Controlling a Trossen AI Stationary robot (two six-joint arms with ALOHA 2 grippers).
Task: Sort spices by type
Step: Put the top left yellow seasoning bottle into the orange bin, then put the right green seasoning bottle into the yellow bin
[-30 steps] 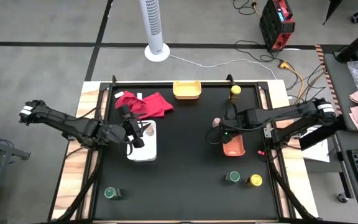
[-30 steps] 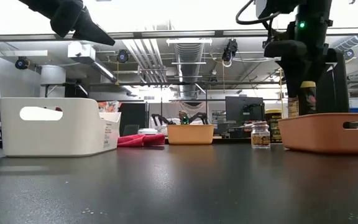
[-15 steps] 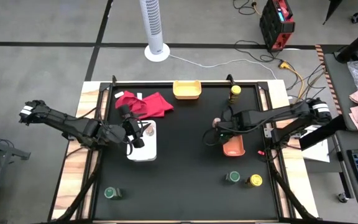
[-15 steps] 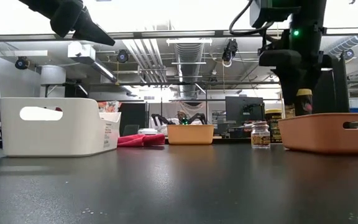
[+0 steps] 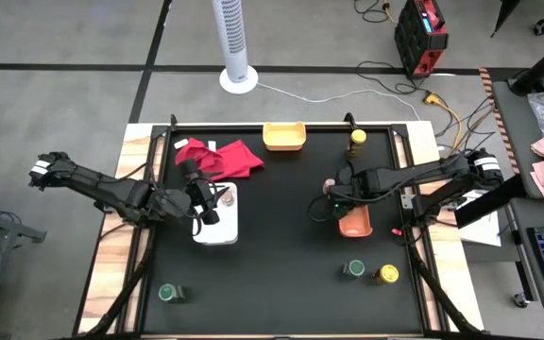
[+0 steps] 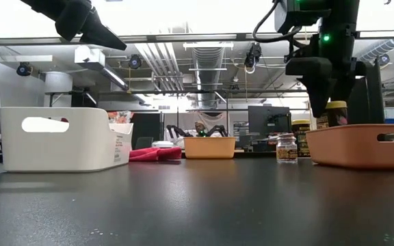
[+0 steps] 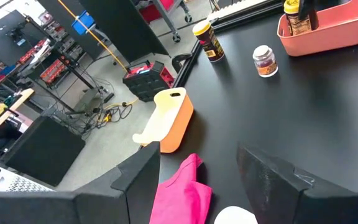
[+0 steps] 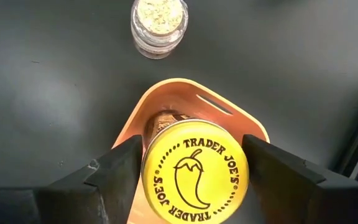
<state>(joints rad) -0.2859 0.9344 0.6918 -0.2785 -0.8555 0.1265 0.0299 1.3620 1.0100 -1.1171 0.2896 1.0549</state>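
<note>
My right gripper point(image 8: 194, 168) hangs over the orange tray point(image 5: 357, 227), shut on a yellow-lidded spice jar point(image 6: 336, 113) whose lower half is inside the tray. A clear pinkish jar point(image 5: 330, 186) stands on its base on the table beside the tray. Another yellow jar point(image 5: 357, 139) stands at the far edge. A green-lidded jar point(image 5: 353, 269) and a yellow one point(image 5: 386, 274) stand near right, and one green-lidded jar point(image 5: 170, 294) near left. My left gripper point(image 7: 197, 180) waits open above the white tray point(image 5: 217, 227), holding nothing. My right gripper pinches the jar at its yellow lid point(image 8: 160, 163), one finger point(image 8: 120, 171) on each side. The fingers come from above, pointing steeply down. The jar is upright, its lower part behind the orange tray's wall point(image 6: 361, 147), so whether it stands on the tray's floor does not show.
A red cloth point(image 5: 220, 156) lies at the far left and a yellow tray point(image 5: 284, 135) at the far middle. Bare black table point(image 5: 281, 274) stretches across the middle and near side.
My right gripper has gone down a little with the yellow-lidded jar, which has sunk upright into the orange tray.
</note>
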